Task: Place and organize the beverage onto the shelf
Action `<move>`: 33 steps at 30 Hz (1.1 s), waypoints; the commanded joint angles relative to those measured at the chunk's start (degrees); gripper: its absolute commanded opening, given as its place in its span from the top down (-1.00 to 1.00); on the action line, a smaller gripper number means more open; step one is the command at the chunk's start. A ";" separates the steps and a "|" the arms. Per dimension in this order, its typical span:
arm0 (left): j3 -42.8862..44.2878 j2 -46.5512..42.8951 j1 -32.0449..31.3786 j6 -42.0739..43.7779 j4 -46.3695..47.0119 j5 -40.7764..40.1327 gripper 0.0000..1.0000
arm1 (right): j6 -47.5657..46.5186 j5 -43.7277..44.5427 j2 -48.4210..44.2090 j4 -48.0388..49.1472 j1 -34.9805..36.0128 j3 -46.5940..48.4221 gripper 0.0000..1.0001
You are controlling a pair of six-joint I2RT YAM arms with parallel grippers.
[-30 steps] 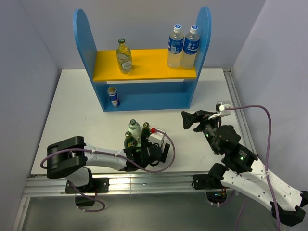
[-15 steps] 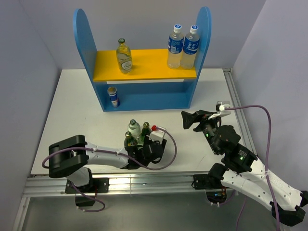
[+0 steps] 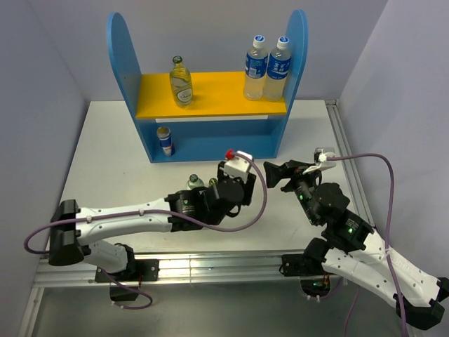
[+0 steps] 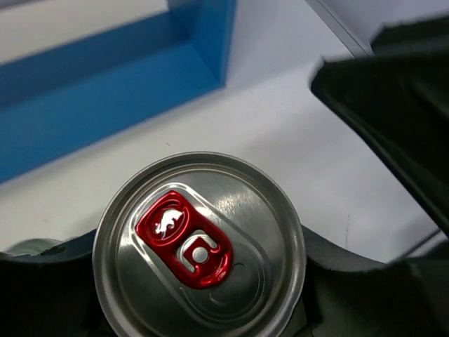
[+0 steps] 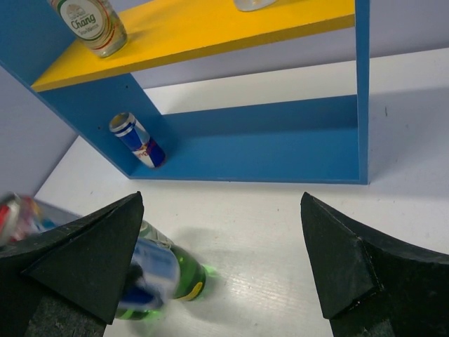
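Observation:
My left gripper (image 3: 226,191) is shut on a slim silver-topped can (image 4: 200,242) with a red tab, held above the table in front of the shelf (image 3: 210,146). In the right wrist view this can (image 5: 149,272) is a blue blur in front of a green bottle (image 5: 184,277). A clear bottle (image 3: 194,183) stands on the table beside my left arm. On the yellow upper board (image 3: 217,98) stands a clear glass bottle (image 3: 181,82). Another can (image 3: 165,141) stands on the lower level at the left. My right gripper (image 3: 277,175) hangs open and empty to the right.
Two taller plastic bottles (image 3: 267,69) with blue labels stand at the right end of the upper board. The shelf's tall side panels (image 3: 297,49) flank both levels. A metal rail (image 3: 347,165) runs along the table's right edge.
My left gripper has shut on the can and lifted it up and to the right, away from the bottles on the table. The right arm has stayed still.

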 commanded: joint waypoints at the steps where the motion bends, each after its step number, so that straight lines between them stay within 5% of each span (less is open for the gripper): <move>1: 2.13 -3.75 2.67 4.99 -1.00 -9.48 0.99 | -0.41 0.11 0.05 2.83 0.35 -0.49 -1.00; 8: -5.69 -11.31 20.93 10.61 11.37 -1.13 0.99 | -0.41 -0.95 0.23 3.01 0.36 -0.66 -1.00; 14: -9.91 -8.59 30.08 15.45 21.32 1.06 0.99 | -0.32 -1.12 0.67 3.28 0.36 -0.75 -1.00; 33: -21.95 6.17 39.68 12.56 42.16 7.12 1.00 | -0.24 -1.65 2.42 3.63 0.36 -1.37 -1.00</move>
